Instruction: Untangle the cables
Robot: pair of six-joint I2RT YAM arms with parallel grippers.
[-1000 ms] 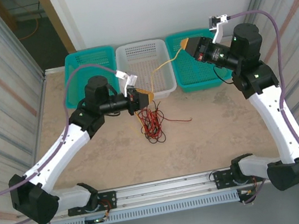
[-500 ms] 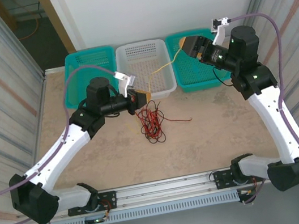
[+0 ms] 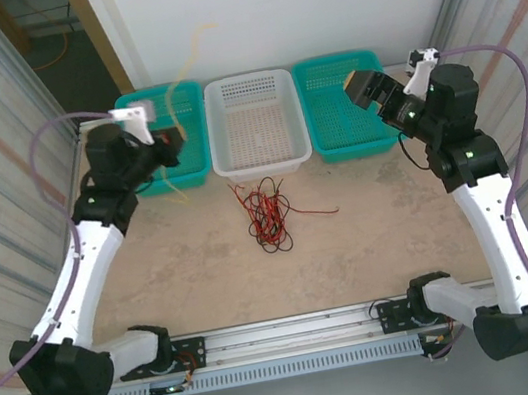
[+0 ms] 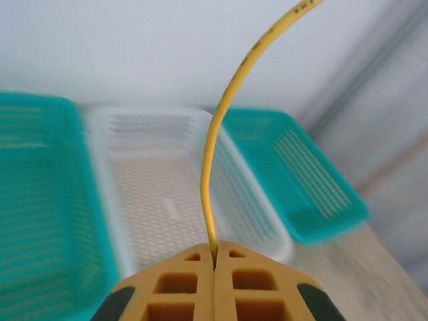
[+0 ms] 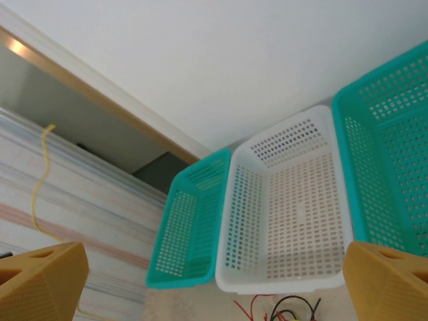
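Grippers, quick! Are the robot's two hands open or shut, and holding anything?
Left gripper: shut on the yellow cable.
Right gripper: open, holding nothing.

Arms (image 3: pixel 75 280) show white links (image 3: pixel 496 219), black joints (image 3: pixel 449 90), lavender hoses (image 3: pixel 68 117), orange-yellow end effector fingers (image 4: pixel 174 294).

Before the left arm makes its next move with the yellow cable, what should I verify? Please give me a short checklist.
1. Jaws of the left gripper shut on the yellow cable: ok.
2. Yellow cable apart from the red and black cables: ok.
3. Jaws of the right gripper open, holding nothing: ok.
4. Left gripper above the left teal basket: ok.
5. Whole yellow cable over that basket: cannot tell, its ends are blurred.
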